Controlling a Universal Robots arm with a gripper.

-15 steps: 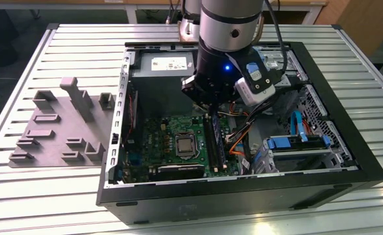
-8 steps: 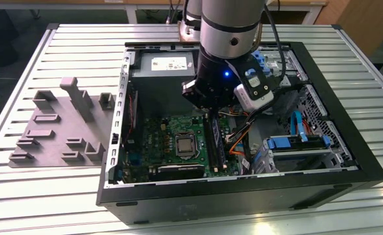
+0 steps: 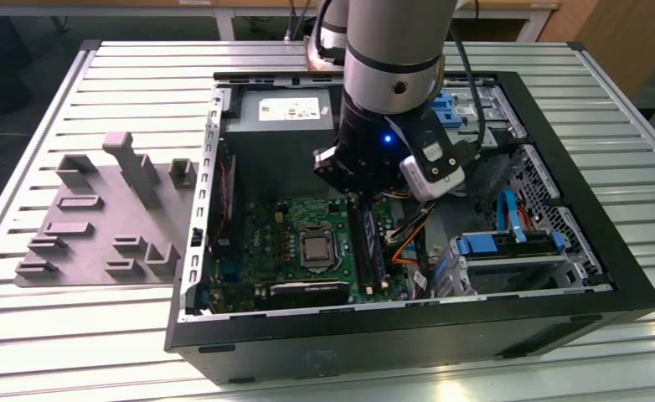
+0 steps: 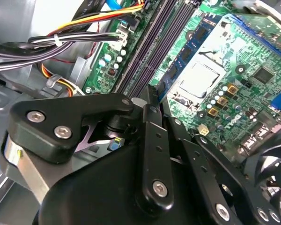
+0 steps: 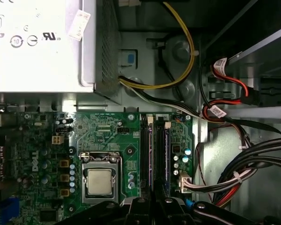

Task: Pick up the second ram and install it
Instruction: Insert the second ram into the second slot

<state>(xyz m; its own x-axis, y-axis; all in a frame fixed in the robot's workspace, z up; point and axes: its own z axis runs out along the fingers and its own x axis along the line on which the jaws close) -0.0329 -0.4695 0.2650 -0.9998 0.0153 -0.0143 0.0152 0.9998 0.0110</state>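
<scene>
- Evidently, the gripper (image 3: 360,198) hangs over the memory slots (image 5: 154,150), at 3 o'clock of the processor (image 3: 317,249) in the exterior view. Its fingers look drawn together, and I cannot tell whether they pinch anything.
- The ram (image 3: 369,247) seems to stand on edge in a slot directly beneath.
- Doing this well probably means a straight, even downward push, with the stick square in its slot.
- Counted: one arm (image 3: 389,59), one gripper, one processor, two sticks.

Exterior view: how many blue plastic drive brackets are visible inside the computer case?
2. One blue bracket sits at the case's far side, beside the arm; the other blue bracket sits nearer, toward the exterior view's right. The arm may hide more.
</scene>
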